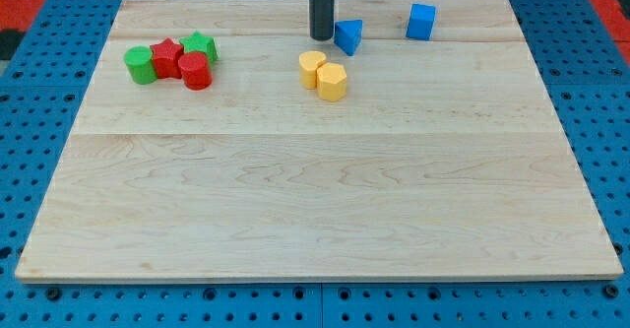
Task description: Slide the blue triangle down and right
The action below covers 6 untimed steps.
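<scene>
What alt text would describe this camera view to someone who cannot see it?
My tip rests just left of the blue triangle near the wooden board's top edge. A blue cube sits farther right, two yellow blocks just below, and red and green blocks cluster at upper left.

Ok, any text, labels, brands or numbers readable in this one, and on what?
None. The board, my tip, the blue triangle, blue cube, yellow blocks and the red and green blocks are all unmarked.
</scene>
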Motion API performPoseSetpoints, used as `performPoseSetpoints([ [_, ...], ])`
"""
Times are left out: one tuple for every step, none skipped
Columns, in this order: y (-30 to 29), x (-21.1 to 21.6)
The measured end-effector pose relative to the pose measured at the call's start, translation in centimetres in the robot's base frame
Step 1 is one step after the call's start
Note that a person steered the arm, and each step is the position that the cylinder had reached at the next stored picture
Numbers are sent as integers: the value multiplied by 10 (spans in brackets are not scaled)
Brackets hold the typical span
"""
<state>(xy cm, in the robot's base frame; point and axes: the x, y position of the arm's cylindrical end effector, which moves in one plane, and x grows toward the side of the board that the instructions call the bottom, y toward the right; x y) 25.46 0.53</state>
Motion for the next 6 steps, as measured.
performPoseSetpoints([
  [33, -1],
  [54, 19],
  [76, 34],
  [95, 36],
  [70, 30],
  [17, 20],
])
